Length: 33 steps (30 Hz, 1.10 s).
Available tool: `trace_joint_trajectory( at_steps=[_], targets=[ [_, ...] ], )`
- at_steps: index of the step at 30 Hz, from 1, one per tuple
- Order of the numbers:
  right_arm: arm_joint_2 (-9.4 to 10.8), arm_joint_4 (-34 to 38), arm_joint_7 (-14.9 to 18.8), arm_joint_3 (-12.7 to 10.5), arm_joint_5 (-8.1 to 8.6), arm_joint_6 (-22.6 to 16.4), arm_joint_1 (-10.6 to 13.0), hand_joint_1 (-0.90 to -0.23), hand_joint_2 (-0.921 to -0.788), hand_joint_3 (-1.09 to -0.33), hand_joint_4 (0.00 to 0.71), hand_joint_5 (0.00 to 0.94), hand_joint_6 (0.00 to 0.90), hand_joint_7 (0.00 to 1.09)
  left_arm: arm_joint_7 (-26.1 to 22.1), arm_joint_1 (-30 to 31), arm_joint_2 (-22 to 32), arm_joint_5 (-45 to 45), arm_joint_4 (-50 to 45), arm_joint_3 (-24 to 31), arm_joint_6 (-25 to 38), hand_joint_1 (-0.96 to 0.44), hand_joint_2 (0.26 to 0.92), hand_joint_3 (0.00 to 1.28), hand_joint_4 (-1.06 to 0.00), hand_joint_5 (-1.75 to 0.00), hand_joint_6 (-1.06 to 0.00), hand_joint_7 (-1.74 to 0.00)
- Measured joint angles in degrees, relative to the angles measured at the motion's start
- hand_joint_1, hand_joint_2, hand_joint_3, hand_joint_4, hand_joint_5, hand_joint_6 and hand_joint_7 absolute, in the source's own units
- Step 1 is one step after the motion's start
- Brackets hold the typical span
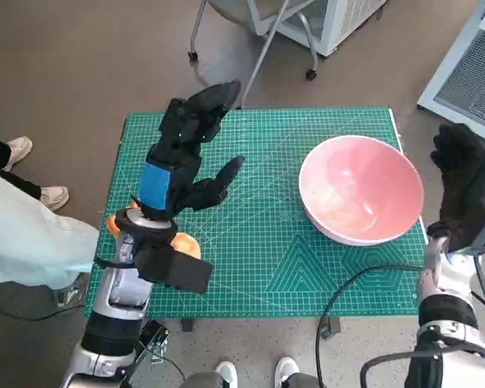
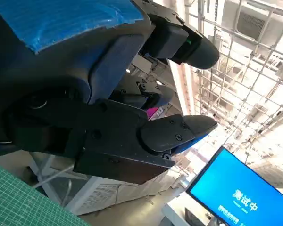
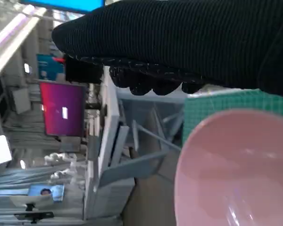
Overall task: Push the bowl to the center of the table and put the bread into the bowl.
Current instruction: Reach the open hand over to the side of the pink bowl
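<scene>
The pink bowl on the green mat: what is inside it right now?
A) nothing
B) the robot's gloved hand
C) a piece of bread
A: in the head view the round pink bowl shows only its bare, shiny inside, and the gloved right hand is raised beside it, outside the rim.

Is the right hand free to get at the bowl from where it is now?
Probably yes: the right hand hangs open beside the pink bowl, off the table's right edge, with nothing between them.
</scene>
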Motion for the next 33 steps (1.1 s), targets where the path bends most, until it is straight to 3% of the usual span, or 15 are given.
trace_joint_trajectory(
  at_steps=[3,5,13,23,26,33],
  targets=[
    [1.6,0.6,2.0,-2.0,2.49,3.6,-0.7,-0.498,-0.921,-0.878,0.269,0.002,0.04,0.72,0.0,0.3,0.4,0.1,-0.4,0.3,0.1,-0.15,0.784,0.54,-0.36,0.0,-0.16,-0.67],
    [2.8,1.1,2.7,-2.6,3.27,5.2,-0.7,-0.498,-0.921,-0.875,0.26,0.0,0.058,0.69,0.0,0.4,0.5,0.1,-0.6,0.4,0.2,-0.15,0.784,0.54,-0.36,0.0,-0.16,-0.67],
    [6.4,2.0,4.1,-3.5,4.27,8.4,-0.8,-0.522,-0.921,-0.864,0.251,0.002,0.078,0.62,0.1,1.1,0.8,0.6,-1.9,0.6,0.5,-0.16,0.791,0.53,-0.35,0.0,-0.17,-0.65],
    [8.8,2.2,6.0,-5.1,5.55,11.8,-1.9,-0.525,-0.921,-0.846,0.252,0.002,0.079,0.58,0.6,2.5,1.1,1.9,-3.1,0.9,1.7,-0.18,0.831,0.46,-0.35,0.0,-0.19,-0.61],
    [9.6,2.2,6.9,-5.8,6.53,12.1,-2.3,-0.503,-0.921,-0.85,0.254,0.003,0.082,0.59,0.7,2.9,1.3,2.5,-3.7,1.0,1.9,-0.19,0.838,0.45,-0.35,0.0,-0.19,-0.6],
    [11.5,2.2,8.6,-6.6,7.7,12.3,-3.4,-0.475,-0.921,-0.878,0.25,0.004,0.017,0.73,0.9,3.7,1.6,2.9,-4.4,1.6,2.8,-0.21,0.855,0.43,-0.34,0.0,-0.2,-0.58]
  ],
)
